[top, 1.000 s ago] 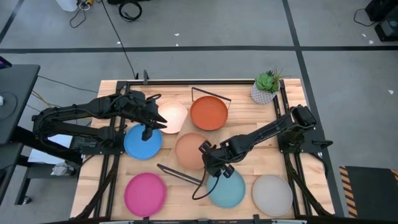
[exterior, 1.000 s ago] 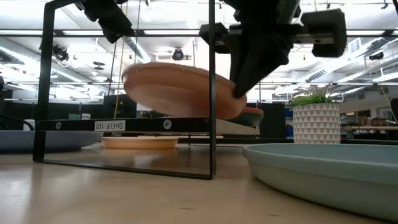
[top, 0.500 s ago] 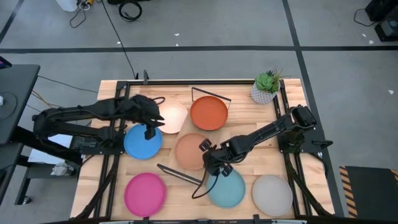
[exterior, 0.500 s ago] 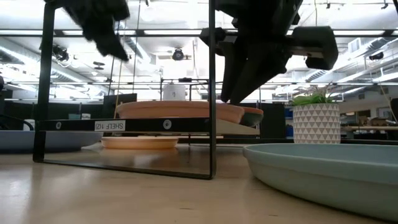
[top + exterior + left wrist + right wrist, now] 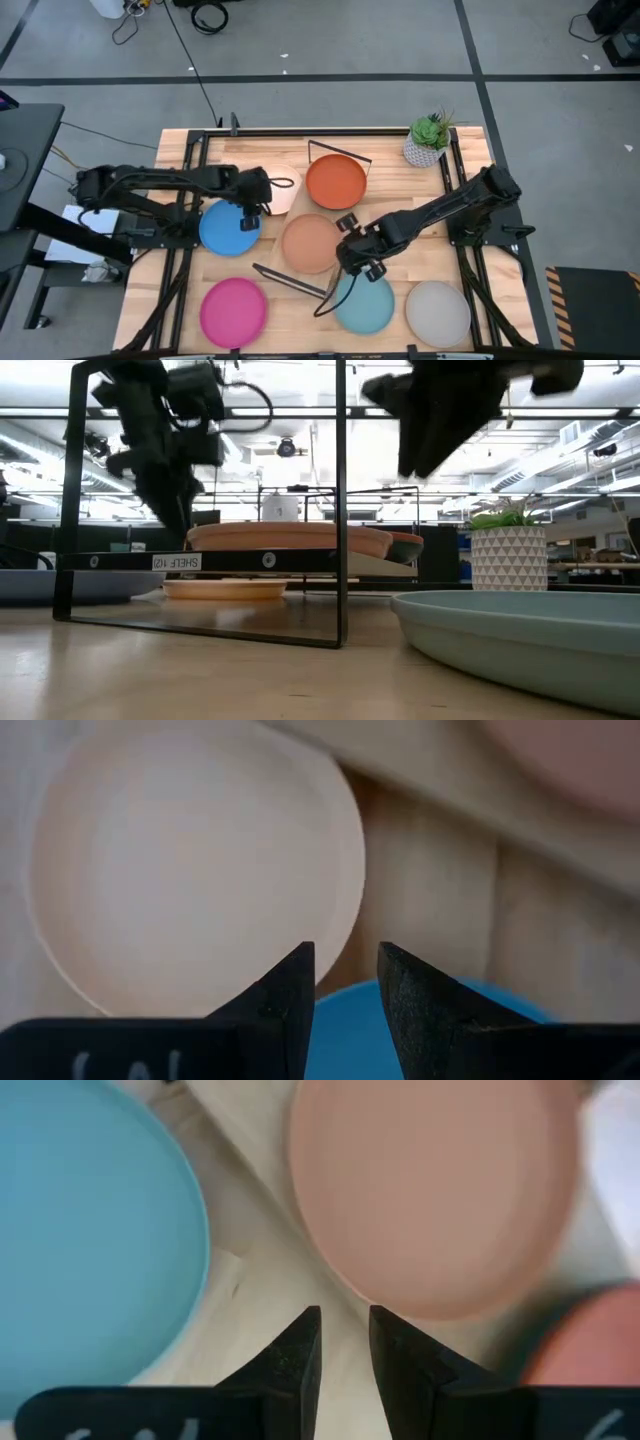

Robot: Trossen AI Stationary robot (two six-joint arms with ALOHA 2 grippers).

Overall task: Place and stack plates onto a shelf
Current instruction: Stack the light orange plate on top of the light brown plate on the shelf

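The terracotta plate (image 5: pixel 310 243) lies flat on the light-wood shelf (image 5: pixel 130 561), between its black wire frames; the orange plate (image 5: pixel 335 182) lies at the shelf's far end. My right gripper (image 5: pixel 345 1335) hovers beside the terracotta plate's right rim, narrowly open and empty, above the light blue plate (image 5: pixel 365 302). My left gripper (image 5: pixel 345 970), narrowly open and empty, points down over the gap between the cream plate (image 5: pixel 281 190) and the blue plate (image 5: pixel 228 230). The pink plate (image 5: pixel 233 310) and the grey plate (image 5: pixel 437 312) rest on the table near its front edge. The dark teal plate shows under the orange plate.
A potted plant (image 5: pixel 428 142) in a white pot stands at the far right corner. The shelf's near wire frame (image 5: pixel 290 280) stands between the pink and light blue plates; its far frame (image 5: pixel 340 155) stands behind the orange plate. Black rails run along both table sides.
My right gripper has set the tilted terracotta plate down flat on the shelf, let go of it, and risen away toward the table's right. My left gripper has come down toward the cream and blue plates.
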